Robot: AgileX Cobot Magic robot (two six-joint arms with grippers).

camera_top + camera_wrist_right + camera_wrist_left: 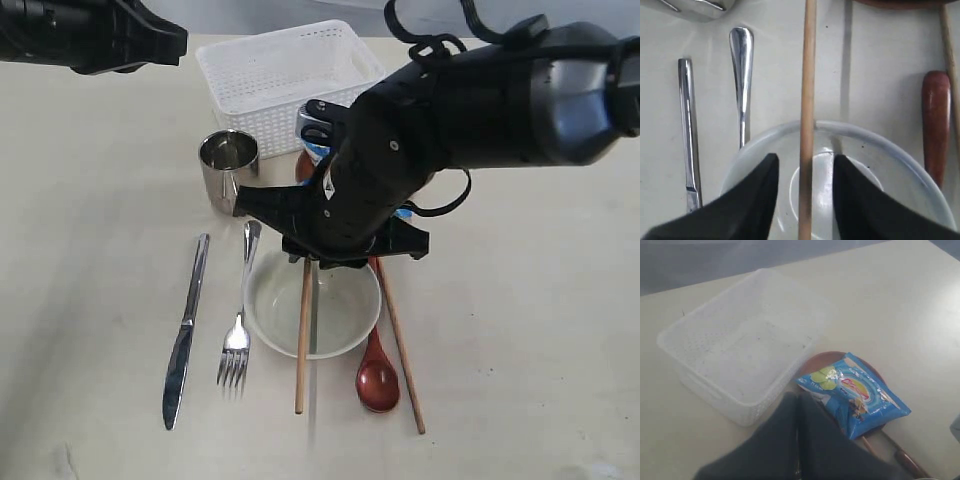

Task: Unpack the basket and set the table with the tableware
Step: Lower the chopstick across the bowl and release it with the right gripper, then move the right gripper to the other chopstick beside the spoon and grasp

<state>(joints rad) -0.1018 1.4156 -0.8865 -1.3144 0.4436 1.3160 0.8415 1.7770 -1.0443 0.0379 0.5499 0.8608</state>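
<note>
Centre of the exterior view: the right gripper (805, 162) hangs over the cream bowl (345, 325), its jaws parted to either side of a chopstick (302, 350) and touching neither flank of it. The chopstick lies bridged across the bowl, its lower end reaching past the rim toward the bottom of the frame. The second chopstick (402, 350) rests flat on the table (520, 350) to the right, beside the wooden spoon (377, 378). Knife (184, 340) and fork (238, 335) lie left of the bowl, the steel cup (228, 165) stands above them, and the white basket (705, 390) sits at upper centre, apparently emptied. Just beside it a blue chip bag (855, 395) lies on the brown plate (825, 359). The left gripper (799, 400), pinched together and holding nothing, hovers near the basket. The chopstick looks light, stiff and thin; being round, it would likely roll or pivot on the rim if nudged. The best hold appears to be across its width at the raised span over the bowl, where fingers can close without scraping the table, and gently, since the bowl may shift
</note>
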